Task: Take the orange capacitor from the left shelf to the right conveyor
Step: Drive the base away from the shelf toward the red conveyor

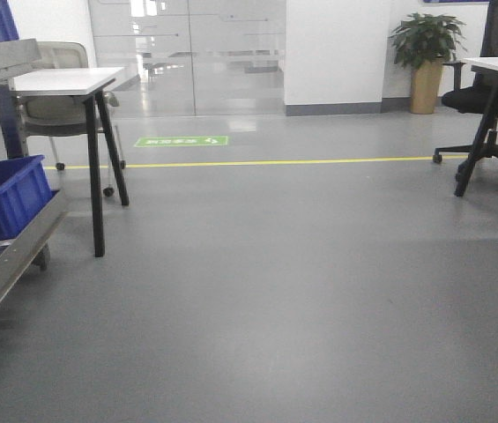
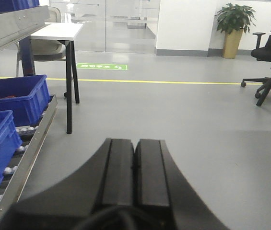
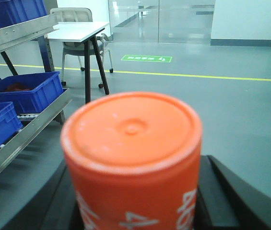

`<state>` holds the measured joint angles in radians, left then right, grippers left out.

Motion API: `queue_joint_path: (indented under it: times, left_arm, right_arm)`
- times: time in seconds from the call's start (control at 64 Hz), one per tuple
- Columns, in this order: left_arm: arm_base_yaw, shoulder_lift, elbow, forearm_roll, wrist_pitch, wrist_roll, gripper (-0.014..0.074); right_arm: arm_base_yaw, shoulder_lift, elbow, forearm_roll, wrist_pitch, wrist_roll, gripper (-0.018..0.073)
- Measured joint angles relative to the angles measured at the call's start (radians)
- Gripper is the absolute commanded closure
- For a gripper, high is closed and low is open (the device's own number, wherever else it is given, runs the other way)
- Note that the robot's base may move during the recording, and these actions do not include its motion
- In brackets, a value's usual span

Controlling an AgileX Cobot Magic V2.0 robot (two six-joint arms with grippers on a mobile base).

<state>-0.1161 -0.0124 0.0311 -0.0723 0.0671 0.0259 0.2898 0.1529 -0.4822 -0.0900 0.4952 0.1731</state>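
So, right up close the orange capacitor (image 3: 133, 158) is clamped in the right gripper (image 3: 137, 211) jaws, the left gripper (image 2: 135, 167) has its jaws pressed flat together, blue bins (image 3: 22, 93) sit further off to the left, and a yellow floor line (image 3: 197, 75) runs beyond.

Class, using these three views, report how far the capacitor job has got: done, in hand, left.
Done: the capacitor is off the shelf, which stands away to the left. In hand: the right gripper is shut on it, over open floor; the left gripper is shut and empty. Left: carrying it to the conveyor, which no view shows, and setting it down.
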Motion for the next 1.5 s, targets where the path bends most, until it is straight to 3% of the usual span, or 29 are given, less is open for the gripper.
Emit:
queue_joint_path:
  times: [1.501]
  left_arm:
    - [0.000, 0.000, 0.000, 0.000, 0.000, 0.000, 0.0723]
  right_arm:
    - [0.000, -0.001, 0.000, 0.000, 0.002, 0.000, 0.0423]
